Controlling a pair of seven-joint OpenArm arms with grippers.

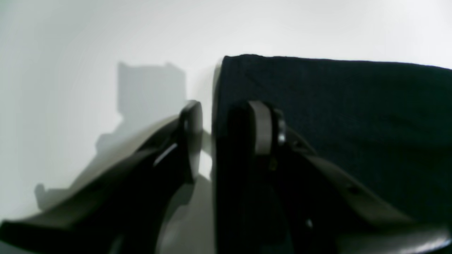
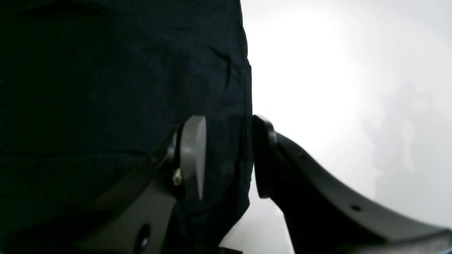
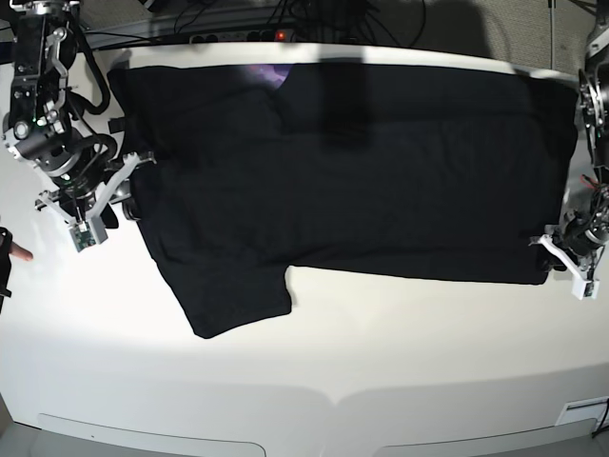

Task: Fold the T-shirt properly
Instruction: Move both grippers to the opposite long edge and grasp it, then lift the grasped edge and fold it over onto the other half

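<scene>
The black T-shirt (image 3: 362,171) lies spread flat across the white table (image 3: 381,381), with a sleeve (image 3: 238,300) pointing to the front. A little purple print (image 3: 274,71) shows near the back edge. My right gripper (image 3: 124,195) is at the shirt's left edge. In the right wrist view, the gripper (image 2: 227,155) has cloth (image 2: 106,88) filling the gap between its jaws. My left gripper (image 3: 571,255) is at the shirt's front right corner. In the left wrist view, the gripper (image 1: 220,137) straddles the cloth edge (image 1: 353,116), with a thin strip of table showing between the outer finger (image 1: 190,137) and the cloth.
Cables and a power strip with a red light (image 3: 281,35) run behind the table's back edge. A dark object (image 3: 5,252) pokes in at the left edge. Bare white table lies in front of the shirt.
</scene>
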